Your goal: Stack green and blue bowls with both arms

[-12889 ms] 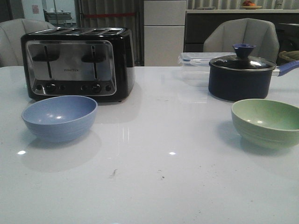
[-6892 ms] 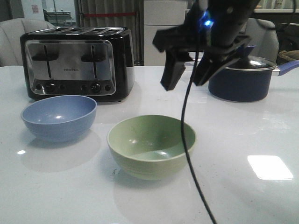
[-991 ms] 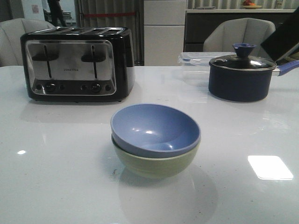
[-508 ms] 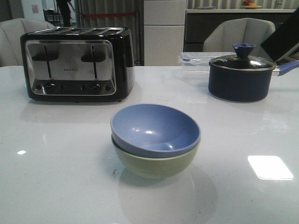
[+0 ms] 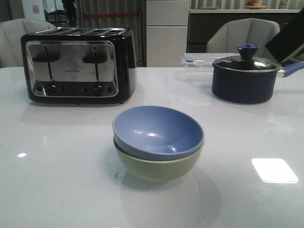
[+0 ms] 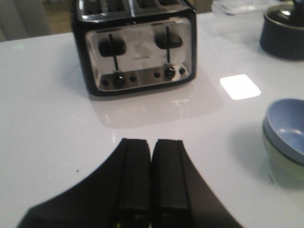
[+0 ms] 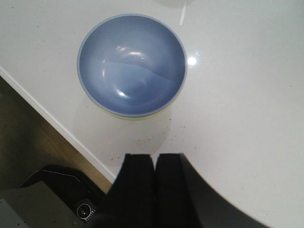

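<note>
Blue bowl (image 5: 158, 130): periwinkle, matte, seated upright inside the green bowl (image 5: 159, 166), rims near parallel, only a narrow sage band showing beneath. Green bowl: resting on the white counter (image 5: 57, 180), in front of the toaster (image 5: 78, 64) and slightly to its right side, well apart from it. Stack appears complete but not quite level; slight tilt visible in the blue bowl, lower on the right. Left tool (image 6: 151, 178): fingers pressed together, holding nothing, hanging above bare counter in front of the toaster, the stack off to one side. Right tool (image 7: 155, 183): fingers likewise closed on nothing, high above the counter with the stack in view below. Navy pot with glass lid (image 5: 244, 78): behind the stack, to the toaster's right, well apart. Handling note: judged finished; any withdrawal should run clear of the bowl rims, since a brush against the upper bowl could unseat it.
</note>
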Available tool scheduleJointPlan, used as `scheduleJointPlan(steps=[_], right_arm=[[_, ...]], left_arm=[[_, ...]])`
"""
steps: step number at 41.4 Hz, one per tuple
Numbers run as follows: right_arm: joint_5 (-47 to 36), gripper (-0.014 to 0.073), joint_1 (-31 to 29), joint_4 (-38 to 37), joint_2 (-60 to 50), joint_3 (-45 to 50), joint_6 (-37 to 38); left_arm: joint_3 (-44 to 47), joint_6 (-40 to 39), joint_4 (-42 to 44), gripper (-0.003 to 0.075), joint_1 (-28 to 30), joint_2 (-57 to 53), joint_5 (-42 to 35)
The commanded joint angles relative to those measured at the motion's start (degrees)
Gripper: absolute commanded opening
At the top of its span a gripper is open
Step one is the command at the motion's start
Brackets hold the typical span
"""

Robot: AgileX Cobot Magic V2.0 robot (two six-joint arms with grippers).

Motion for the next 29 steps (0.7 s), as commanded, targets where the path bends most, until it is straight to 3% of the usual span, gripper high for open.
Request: scheduleJointPlan(steps=[1,15,21,29], right_arm=[[-3.2,0.0052,0.0,-0.3,-1.0,-1.6,-0.7],[-3.2,0.0052,0.0,-0.3,-1.0,-1.6,-0.7],[-3.2,0.0052,0.0,-0.3,-1.0,-1.6,-0.7],[-3.2,0.0052,0.0,-0.3,-1.0,-1.6,-0.7]], left_arm=[[3.4,-0.5,-1.5,0.0093,3.6,-5.7,-8.4],[16.8,-0.5,-1.6,0.0093,9.0,-18.7,-18.7],[19.0,-0.5,-1.6,0.0093,9.9,-19.0,-20.4],[23.1,-0.5,-1.6,0.0093,9.9,-19.0,-28.6]])
